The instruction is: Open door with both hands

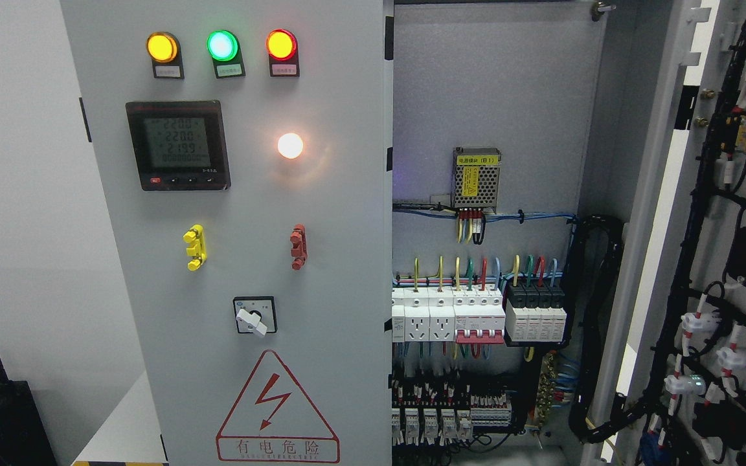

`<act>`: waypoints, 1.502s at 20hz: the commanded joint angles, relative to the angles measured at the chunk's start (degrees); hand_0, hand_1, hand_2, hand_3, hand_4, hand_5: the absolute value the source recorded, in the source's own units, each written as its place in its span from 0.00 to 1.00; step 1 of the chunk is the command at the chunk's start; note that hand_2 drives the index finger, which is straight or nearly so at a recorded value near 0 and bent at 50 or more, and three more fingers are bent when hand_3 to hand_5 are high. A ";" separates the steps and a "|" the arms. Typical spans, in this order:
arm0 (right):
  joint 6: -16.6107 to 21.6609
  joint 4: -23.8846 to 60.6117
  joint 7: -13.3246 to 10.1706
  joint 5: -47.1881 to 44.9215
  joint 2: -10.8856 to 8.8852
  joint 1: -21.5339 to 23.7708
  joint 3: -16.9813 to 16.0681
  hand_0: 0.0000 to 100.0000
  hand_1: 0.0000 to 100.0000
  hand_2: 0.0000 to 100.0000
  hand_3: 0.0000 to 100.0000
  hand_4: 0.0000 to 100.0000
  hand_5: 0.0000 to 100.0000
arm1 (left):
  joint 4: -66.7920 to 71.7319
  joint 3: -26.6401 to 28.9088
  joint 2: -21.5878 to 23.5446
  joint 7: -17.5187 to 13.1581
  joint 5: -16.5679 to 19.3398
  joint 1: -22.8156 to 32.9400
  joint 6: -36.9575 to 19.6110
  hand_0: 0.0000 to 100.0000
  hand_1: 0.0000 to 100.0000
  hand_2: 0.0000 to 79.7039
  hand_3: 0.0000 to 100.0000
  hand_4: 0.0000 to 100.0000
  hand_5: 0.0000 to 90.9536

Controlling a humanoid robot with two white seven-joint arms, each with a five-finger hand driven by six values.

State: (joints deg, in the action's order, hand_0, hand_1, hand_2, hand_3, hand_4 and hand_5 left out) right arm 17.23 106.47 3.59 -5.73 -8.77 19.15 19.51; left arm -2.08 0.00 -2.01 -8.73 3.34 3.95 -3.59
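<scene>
This is an electrical room or industrial training lab, shown by a tall grey power cabinet (230, 259) standing against a plain white wall (17, 194). Its closed left door carries three lit lamps, amber (162, 47), green (222, 44) and red (281, 44), a digital meter (177, 145) showing numbers, a rotary switch (254, 316) and a red lightning warning triangle (276, 409) with Chinese writing. The right door (723, 259) stands swung open, its inside lined with black cable bundles. Inside the cabinet sit rows of circuit breakers (476, 314), sockets (428, 321), coloured wires (476, 268) and a small metal power supply (476, 179).
</scene>
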 commanded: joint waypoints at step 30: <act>-16.44 -6.62 -0.16 -0.68 7.27 -26.09 -1.50 0.00 0.00 0.00 0.00 0.00 0.00 | -0.03 1.41 -0.01 0.03 0.00 0.00 -0.02 0.00 0.00 0.00 0.00 0.03 0.00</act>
State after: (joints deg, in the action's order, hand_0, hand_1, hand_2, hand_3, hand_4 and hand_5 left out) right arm 0.95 102.68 3.47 -6.27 -1.64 -4.25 18.12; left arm -2.09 0.00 -2.02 -8.72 3.34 3.96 -3.59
